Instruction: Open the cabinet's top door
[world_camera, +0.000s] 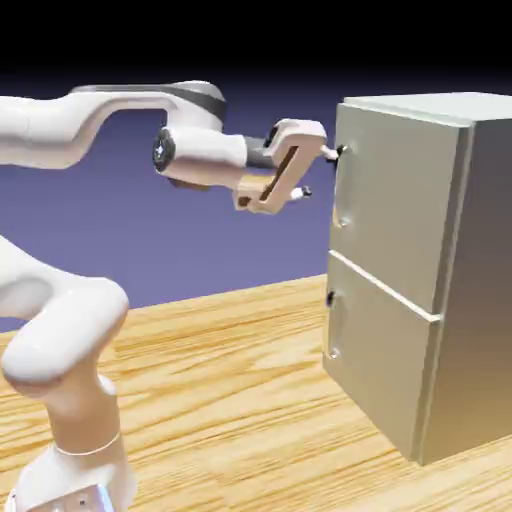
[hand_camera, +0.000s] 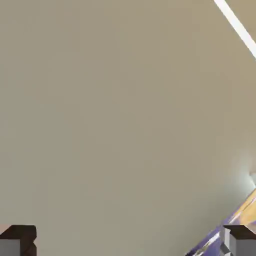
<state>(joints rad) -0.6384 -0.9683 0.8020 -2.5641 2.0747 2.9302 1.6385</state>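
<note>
The grey metal cabinet (world_camera: 480, 290) stands on the right of the exterior view. Its top door (world_camera: 395, 205) is shut and carries a small vertical handle (world_camera: 340, 187) at its left edge. My gripper (world_camera: 321, 172) is open, tilted, right in front of that handle. The upper fingertip (world_camera: 336, 152) sits by the handle's top end; whether it touches, I cannot tell. The lower fingertip (world_camera: 304, 192) hangs a little short of the door. In the hand view the top door (hand_camera: 120, 115) fills the picture, with the grey fingertips (hand_camera: 17, 241) at both bottom corners; a bit of the handle shows low at the right edge.
Below the top door is the shorter lower door (world_camera: 385, 365) with its own handle (world_camera: 331, 325). The seam between the doors shows as a pale line (hand_camera: 237, 27) in the hand view. The wooden table (world_camera: 230, 400) carries the cabinet.
</note>
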